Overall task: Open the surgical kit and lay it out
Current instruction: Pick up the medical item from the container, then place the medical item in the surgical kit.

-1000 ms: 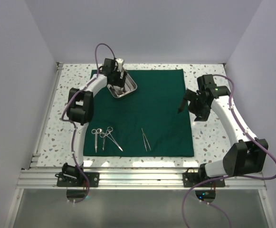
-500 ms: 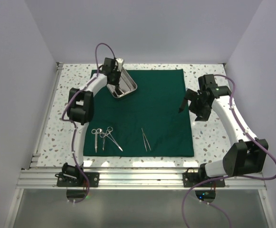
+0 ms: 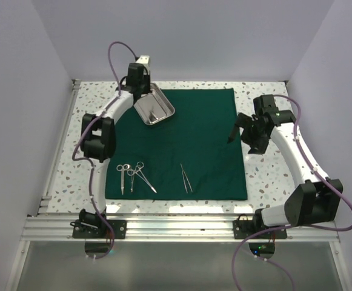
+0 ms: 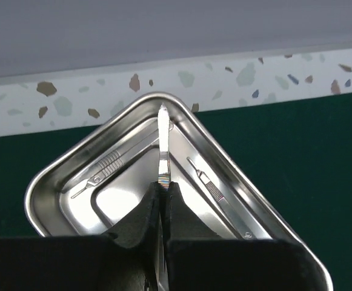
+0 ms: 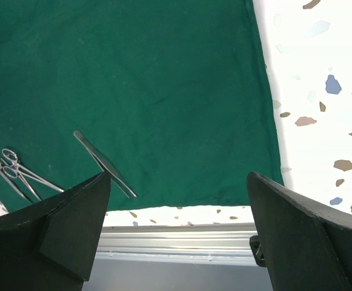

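Note:
The dark green cloth wrap [image 3: 206, 139] lies spread flat on the table. The steel tray [image 3: 170, 111] sits on its far left corner. My left gripper [image 3: 142, 91] hangs over the tray's [image 4: 37, 193] far side and is shut on a slim steel instrument [image 4: 162, 136], which points away from me. Two similar slim instruments lie inside the tray. Scissors and forceps [image 3: 132, 176] and tweezers [image 3: 186, 177] lie on the cloth's near part. My right gripper [image 3: 236, 130] hovers open and empty above the cloth's [image 5: 163, 79] right edge.
Speckled tabletop [image 3: 266, 176] borders the cloth on all sides. White walls close in the back and both sides. An aluminium rail [image 3: 182, 227] runs along the near edge by the arm bases. In the right wrist view the tweezers [image 5: 103, 162] and forceps [image 5: 12, 170] show.
My left gripper has shut on the slim instrument in the tray and drawn up and back toward the far wall with it. The right arm has hardly moved.

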You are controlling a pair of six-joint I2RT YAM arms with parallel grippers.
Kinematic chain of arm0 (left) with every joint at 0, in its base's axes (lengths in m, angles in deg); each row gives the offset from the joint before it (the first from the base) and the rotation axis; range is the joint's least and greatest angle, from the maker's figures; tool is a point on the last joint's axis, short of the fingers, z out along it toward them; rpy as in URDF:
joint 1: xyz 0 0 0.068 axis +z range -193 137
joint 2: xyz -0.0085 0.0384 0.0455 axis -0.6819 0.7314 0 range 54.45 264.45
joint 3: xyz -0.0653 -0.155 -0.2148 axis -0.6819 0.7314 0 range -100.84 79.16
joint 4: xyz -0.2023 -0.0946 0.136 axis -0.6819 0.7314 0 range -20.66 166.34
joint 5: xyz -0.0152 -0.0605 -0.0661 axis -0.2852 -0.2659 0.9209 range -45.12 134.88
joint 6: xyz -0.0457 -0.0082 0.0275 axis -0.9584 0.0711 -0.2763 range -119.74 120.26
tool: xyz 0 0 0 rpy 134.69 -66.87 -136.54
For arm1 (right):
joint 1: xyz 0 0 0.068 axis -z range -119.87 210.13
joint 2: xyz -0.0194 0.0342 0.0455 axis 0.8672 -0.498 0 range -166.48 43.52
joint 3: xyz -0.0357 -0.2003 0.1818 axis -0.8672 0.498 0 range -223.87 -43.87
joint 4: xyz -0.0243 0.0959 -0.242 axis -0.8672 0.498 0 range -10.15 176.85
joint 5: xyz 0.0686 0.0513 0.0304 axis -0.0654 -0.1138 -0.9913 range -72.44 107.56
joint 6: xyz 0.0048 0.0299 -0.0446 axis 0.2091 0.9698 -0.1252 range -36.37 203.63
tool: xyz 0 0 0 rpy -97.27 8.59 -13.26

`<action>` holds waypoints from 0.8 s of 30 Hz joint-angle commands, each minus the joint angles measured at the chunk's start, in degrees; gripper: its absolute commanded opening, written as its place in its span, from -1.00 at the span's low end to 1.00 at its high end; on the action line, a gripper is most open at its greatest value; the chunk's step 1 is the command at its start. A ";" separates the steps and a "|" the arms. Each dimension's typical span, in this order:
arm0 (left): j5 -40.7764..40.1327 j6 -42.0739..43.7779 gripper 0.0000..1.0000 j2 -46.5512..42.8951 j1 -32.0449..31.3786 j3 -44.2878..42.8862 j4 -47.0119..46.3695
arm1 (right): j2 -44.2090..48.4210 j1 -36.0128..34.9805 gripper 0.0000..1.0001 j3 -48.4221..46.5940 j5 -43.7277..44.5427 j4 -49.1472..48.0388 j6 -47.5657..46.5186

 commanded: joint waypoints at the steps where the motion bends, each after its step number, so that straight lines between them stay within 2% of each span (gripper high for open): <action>1: -0.18 -2.33 -1.00 -6.57 0.33 -3.71 -5.11 | 2.92 0.32 0.97 -0.40 -1.33 -0.73 -0.52; 5: 2.37 -3.20 -1.00 -14.19 -0.28 0.06 -0.54 | 3.80 0.24 0.97 -0.14 -2.03 -1.17 -0.87; 8: 5.70 -7.49 -1.00 -22.35 -1.85 9.28 3.49 | 4.24 0.32 0.97 0.13 -3.61 -2.22 -0.87; 9: 7.62 -8.90 -1.00 -24.48 -2.39 14.70 4.73 | 4.42 0.33 0.97 0.30 -4.14 -2.57 -0.78; 12: 5.81 -15.49 -1.00 -33.80 -6.16 27.98 8.34 | 5.47 0.24 0.97 1.53 -6.51 -4.42 -0.17; 14: 6.15 -20.23 -1.00 -40.89 -10.97 38.85 6.60 | 6.61 0.24 0.97 2.84 -7.65 -5.73 0.01; 16: 3.52 -24.37 -1.00 -44.44 -15.55 44.52 5.55 | 7.40 0.24 0.97 3.82 -8.89 -6.35 0.10; 17: 3.34 -28.74 -1.00 -46.98 -20.27 49.77 4.49 | 8.10 0.24 0.97 4.86 -9.41 -6.88 0.18; 19: 0.45 -34.99 -1.00 -49.45 -24.69 54.89 1.95 | 8.72 0.24 0.97 5.66 -10.21 -6.88 -0.08; 20: 0.26 -41.55 -1.00 -51.90 -28.54 60.57 -3.46 | 9.60 0.24 0.97 6.54 -10.38 -6.88 -0.17; 22: -3.68 -48.17 -1.00 -54.02 -32.08 65.61 -12.51 | 10.39 0.24 0.96 7.51 -11.00 -6.80 -0.34; 24: -9.45 -53.03 -1.00 -54.91 -36.92 69.31 -15.20 | 11.44 0.15 0.96 8.91 -11.44 -6.88 -0.17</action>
